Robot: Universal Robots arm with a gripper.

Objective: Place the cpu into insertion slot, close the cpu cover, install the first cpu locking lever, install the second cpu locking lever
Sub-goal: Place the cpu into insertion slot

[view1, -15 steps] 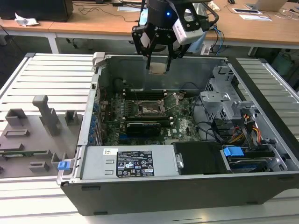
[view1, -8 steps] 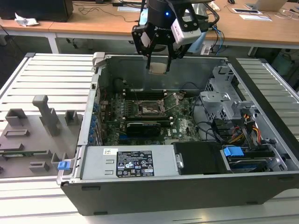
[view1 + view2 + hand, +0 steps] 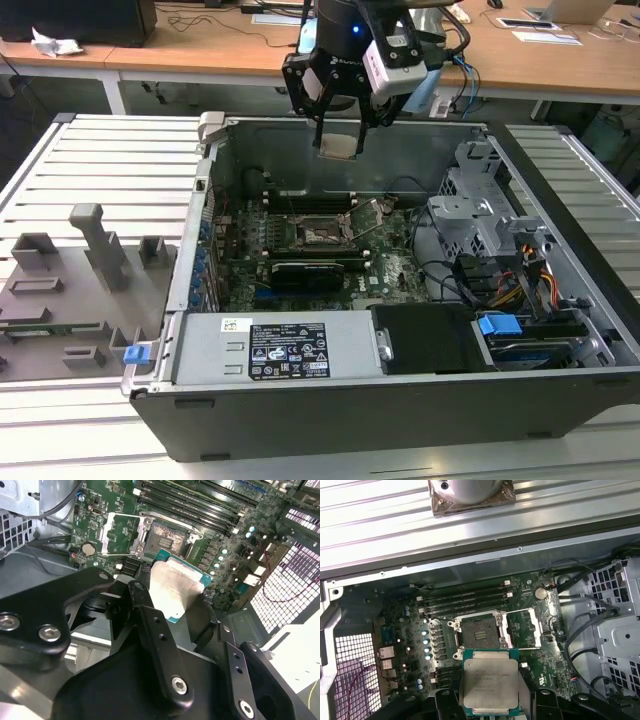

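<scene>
The black gripper point(image 3: 341, 138) is clamped on the cpu point(image 3: 490, 682), a flat square chip with a dull silvery top and thin green rim. Below it lies the square black-framed insertion slot point(image 3: 479, 633), its pin grid bare, with the thin metal cpu cover point(image 3: 525, 627) swung open alongside.

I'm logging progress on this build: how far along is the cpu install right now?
Done: the gripper grips the cpu, clear of any surface. In hand: the chip hangs above the computer case; the insertion slot is bare, pins showing. Left: seating it, closing the cpu cover, which lies flipped open beside the slot, and all latching.
</scene>
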